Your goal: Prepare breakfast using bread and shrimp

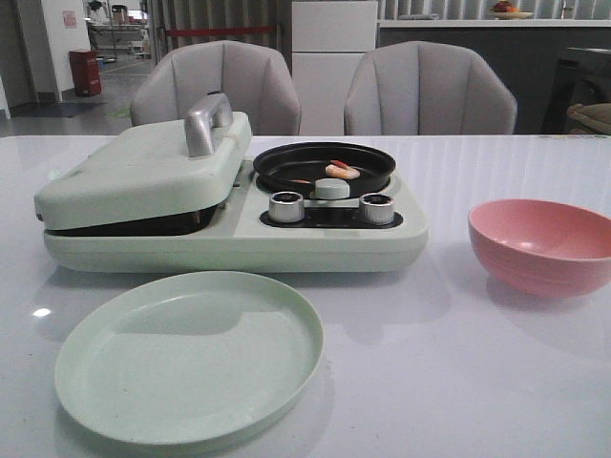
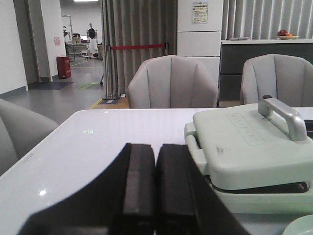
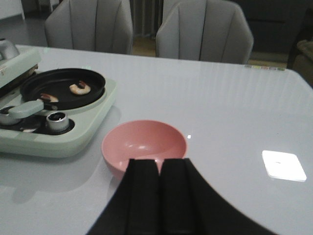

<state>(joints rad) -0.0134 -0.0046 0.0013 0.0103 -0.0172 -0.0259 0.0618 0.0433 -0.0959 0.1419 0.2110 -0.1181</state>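
Note:
Shrimp (image 1: 342, 171) lie in the round black pan (image 1: 324, 167) of the pale green breakfast maker (image 1: 239, 239); the right wrist view shows two of them, one shrimp (image 3: 79, 88) and a second shrimp (image 3: 48, 98). No bread is visible; the griddle lid (image 1: 143, 172) is down, hiding what lies under it. My left gripper (image 2: 155, 152) is shut and empty, hovering off the lid's (image 2: 249, 147) left side. Just short of the pink bowl (image 3: 144, 143), my right gripper (image 3: 161, 164) is shut and empty. Neither gripper shows in the front view.
An empty pale green plate (image 1: 189, 353) sits in front of the breakfast maker. The empty pink bowl (image 1: 542, 244) stands to its right. Two silver knobs (image 1: 286, 206) and the pan's pale green handle face front. Two grey chairs (image 1: 215, 91) stand behind the table.

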